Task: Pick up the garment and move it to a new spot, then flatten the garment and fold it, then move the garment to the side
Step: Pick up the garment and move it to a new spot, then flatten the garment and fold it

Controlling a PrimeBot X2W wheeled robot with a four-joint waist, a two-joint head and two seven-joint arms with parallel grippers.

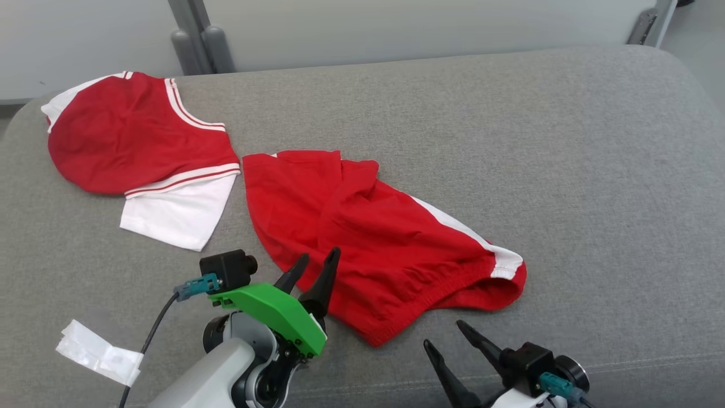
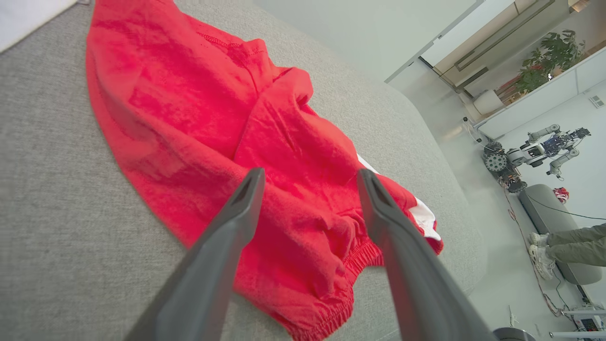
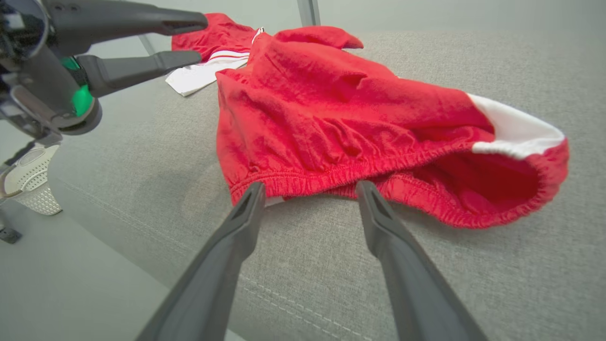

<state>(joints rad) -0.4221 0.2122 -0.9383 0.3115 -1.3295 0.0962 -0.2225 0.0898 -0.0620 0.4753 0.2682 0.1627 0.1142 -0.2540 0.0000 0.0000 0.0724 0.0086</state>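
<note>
right gripper point(image 1: 442, 333): fingers spread, empty, just short of the red shorts point(image 1: 368, 238) waistband. left gripper point(image 1: 320, 253): fingers spread too, tips over the shorts' near-left edge, nothing held. Shorts lie crumpled mid grey cushion point(image 1: 566, 170). red-and-white top point(image 1: 136, 136) beyond, far left, just beside them.

Rumpled red shorts point(image 1: 374, 238) on cushion

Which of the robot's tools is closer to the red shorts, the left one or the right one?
Left. The left tool hangs open over the red shorts' edge. The right tool, also open, sits short of their waistband, with bare cushion between.
</note>
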